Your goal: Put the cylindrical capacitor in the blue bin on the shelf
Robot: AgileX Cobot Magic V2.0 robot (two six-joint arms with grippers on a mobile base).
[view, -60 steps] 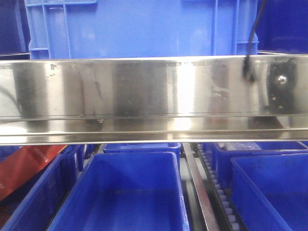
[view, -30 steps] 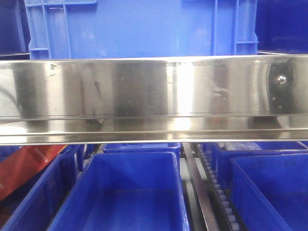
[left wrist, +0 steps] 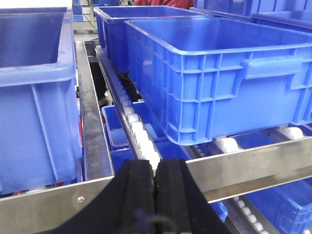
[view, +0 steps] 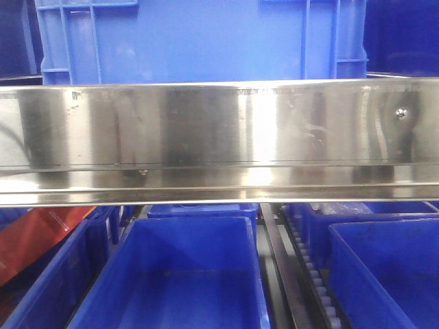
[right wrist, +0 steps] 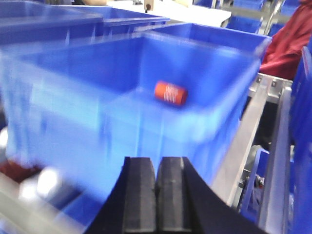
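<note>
Now, left to right:

Left claw (left wrist: 155, 187): its two black pads are pressing flat together with nothing between them; it is hovering low in front of the shelf's front rail (left wrist: 253, 163), pointing into the rack between the left bin (left wrist: 34, 112) and the big blue bin (left wrist: 219, 78).

Roller track (left wrist: 139, 134): white rollers are running away from the left claw, straight ahead of it, between the two bins.

Shelf from the front: the wide shiny rail (view: 219, 137) is filling the middle of the front view, with a blue crate (view: 199, 41) standing above it and open blue bins (view: 171, 274) sitting below; neither arm is showing in that view.

Right claw (right wrist: 157, 192): pads are closed against each other, holding nothing; it is pointing at the near wall of a blue bin (right wrist: 97, 112), and the picture is blurring heavily.

Capacitor (right wrist: 170, 93): a small orange-red cylinder with pale markings is showing inside that blue bin, ahead of and above the right claw, slightly right of its centre line. Its long axis is lying roughly crosswise to the claw, tilting down to the right. Whether it is resting on the bin floor or falling I cannot tell through the blur.

Nearer arm: the right one, judging by which camera is seeing the part; the left wrist view is not showing it.

Task standing: the part appears to be in the bin already.
</note>
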